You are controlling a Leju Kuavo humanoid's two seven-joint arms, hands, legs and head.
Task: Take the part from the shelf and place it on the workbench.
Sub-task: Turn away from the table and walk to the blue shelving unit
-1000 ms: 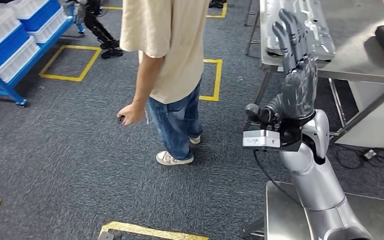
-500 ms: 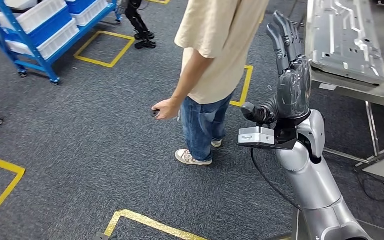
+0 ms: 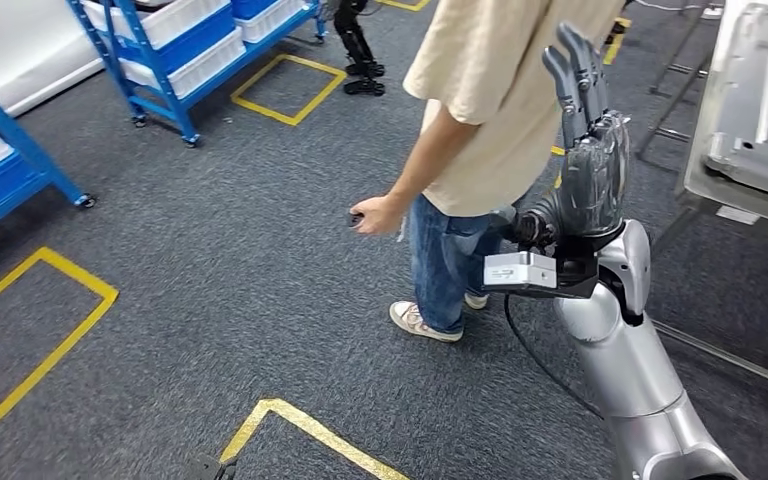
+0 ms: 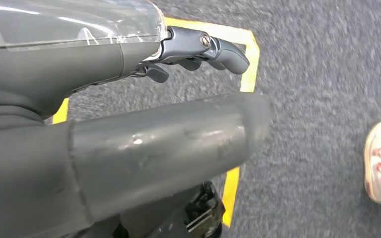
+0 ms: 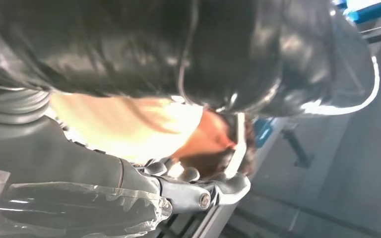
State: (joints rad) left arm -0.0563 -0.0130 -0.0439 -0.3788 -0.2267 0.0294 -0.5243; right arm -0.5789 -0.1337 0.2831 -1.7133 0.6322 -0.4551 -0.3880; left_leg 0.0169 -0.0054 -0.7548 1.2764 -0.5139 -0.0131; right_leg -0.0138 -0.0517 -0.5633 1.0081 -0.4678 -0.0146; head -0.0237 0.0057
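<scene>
My right hand [image 3: 590, 150] is raised in front of me with its fingers straight up and apart, holding nothing. In the right wrist view the same hand [image 5: 129, 193] shows bare fingers against a person's shirt. My left hand [image 4: 129, 99] hangs over the grey carpet, its fingers apart and nothing in them. A silver pressed metal part [image 3: 760, 110] lies on the workbench [image 3: 700, 188] at the far right. Blue shelves [image 3: 175, 50] with white bins stand at the back left.
A person [image 3: 500, 110] in a beige shirt and jeans stands close in front of my right arm, with a small dark object [image 3: 356, 218] in one hand. Another blue shelf [image 3: 5, 175] is at the left edge. Yellow tape squares [image 3: 290, 85] mark the carpet.
The whole picture has shifted right as my view turned left: the shelves came further in, the workbench slid to the right edge. My right hand stays raised the same way.
</scene>
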